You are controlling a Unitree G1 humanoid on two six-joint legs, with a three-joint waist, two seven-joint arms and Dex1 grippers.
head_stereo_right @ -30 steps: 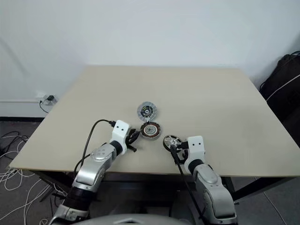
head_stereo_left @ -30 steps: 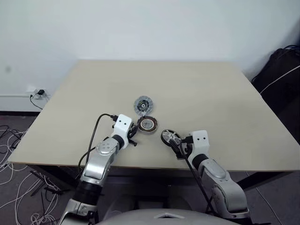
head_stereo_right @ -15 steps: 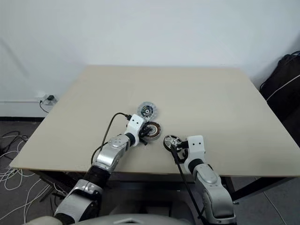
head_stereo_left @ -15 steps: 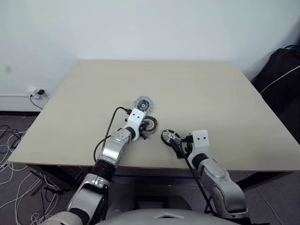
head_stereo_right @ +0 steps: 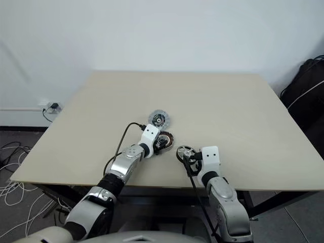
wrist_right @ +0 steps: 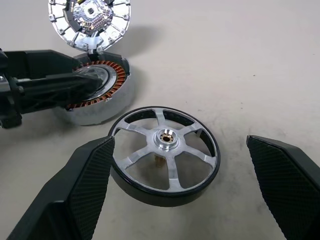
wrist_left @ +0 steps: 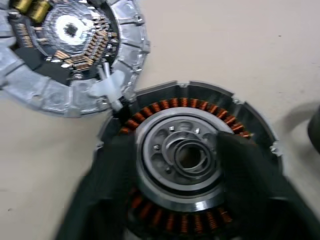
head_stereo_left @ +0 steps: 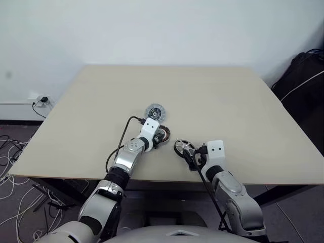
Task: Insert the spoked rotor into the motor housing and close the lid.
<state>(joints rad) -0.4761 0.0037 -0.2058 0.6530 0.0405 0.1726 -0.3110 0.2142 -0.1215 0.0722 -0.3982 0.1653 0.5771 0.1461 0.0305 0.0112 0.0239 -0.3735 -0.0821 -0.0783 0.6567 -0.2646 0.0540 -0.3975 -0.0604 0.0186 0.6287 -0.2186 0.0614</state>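
Since a second ago: left gripper (wrist_left: 180, 200) advanced from the near-left of the motor housing (head_stereo_left: 161, 134) to directly over it, fingers spread to either side of the central bearing hub. Not clamped; whether the pads touch the housing wall cannot be told. Right gripper (wrist_right: 182, 192), spoked rotor (wrist_right: 165, 155) and lid (head_stereo_left: 155, 112) unmoved.

Key relation: spoked rotor flat on the table (head_stereo_left: 228, 101), hub upward, axis vertical, directly between the fully spread right fingers (wrist_right: 85, 185), just ahead of them. Not gripped. Right arm clearly nearer to the rotor; left arm occupied at the housing.

Motor housing just to the far-left of the rotor, near but apart. Lid touching or almost touching the far edge of the housing, ribbed face with dark centre upward.

Probable next move: close right fingers on the rotor rim, lift, carry left and far, lower onto the housing centre.

Brands, labels, writing: none legible on any part
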